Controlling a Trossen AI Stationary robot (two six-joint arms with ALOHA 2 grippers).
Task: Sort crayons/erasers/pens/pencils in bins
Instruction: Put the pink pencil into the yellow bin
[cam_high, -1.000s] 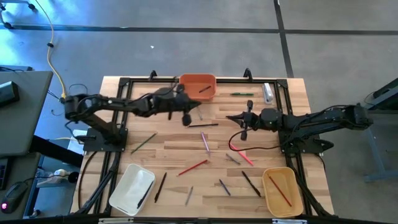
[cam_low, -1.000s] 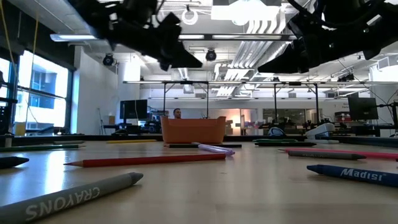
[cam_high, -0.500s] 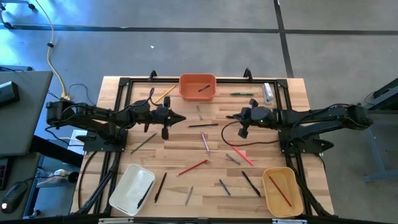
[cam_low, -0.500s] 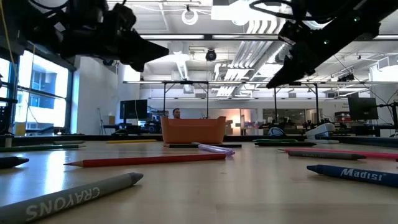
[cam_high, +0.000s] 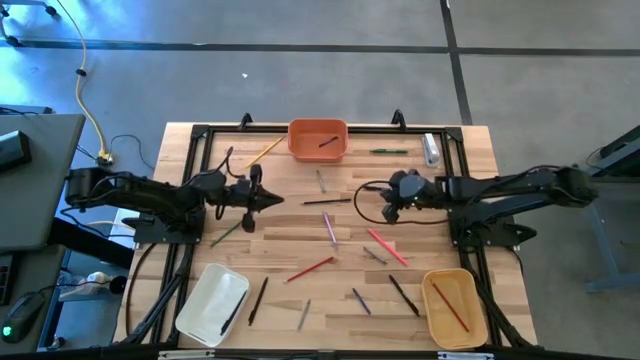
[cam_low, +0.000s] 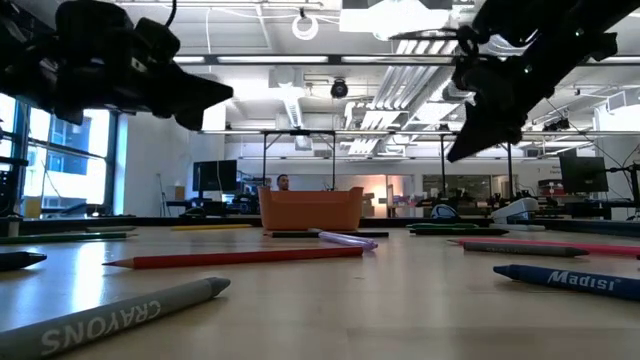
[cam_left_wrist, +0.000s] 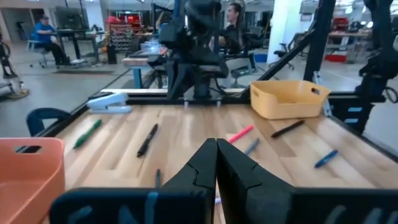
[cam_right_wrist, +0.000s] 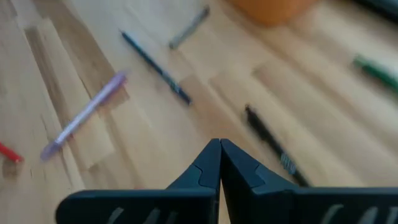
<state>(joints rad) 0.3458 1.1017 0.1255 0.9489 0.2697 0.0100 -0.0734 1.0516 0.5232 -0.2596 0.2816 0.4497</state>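
Note:
Three bins stand on the table: an orange one (cam_high: 318, 139) at the far edge holding one dark stick, a white one (cam_high: 212, 303) near left holding a black stick, and a tan-yellow one (cam_high: 453, 308) near right holding a red stick. Several crayons, pens and pencils lie loose between them, among them a purple crayon (cam_high: 329, 227), a black pen (cam_high: 327, 201) and a red pencil (cam_high: 310, 268). My left gripper (cam_high: 275, 197) hovers shut left of centre. My right gripper (cam_high: 384, 212) hovers shut right of centre, tipped down to the right of the purple crayon (cam_right_wrist: 84, 115) and a dark pen (cam_right_wrist: 155, 65).
A grey-and-white stapler (cam_high: 430, 148) and a green pen (cam_high: 388, 151) lie by the far right corner. A black frame rail (cam_high: 200, 135) runs round the table's edge. A grey crayon (cam_low: 120, 315) and a blue one (cam_low: 560, 278) lie near the near edge.
My left gripper has drawn back from beside the orange bin toward the table's left edge, staying shut and carrying nothing. My right gripper has tipped its fingers downward toward the table at about the same spot. No stick has moved.

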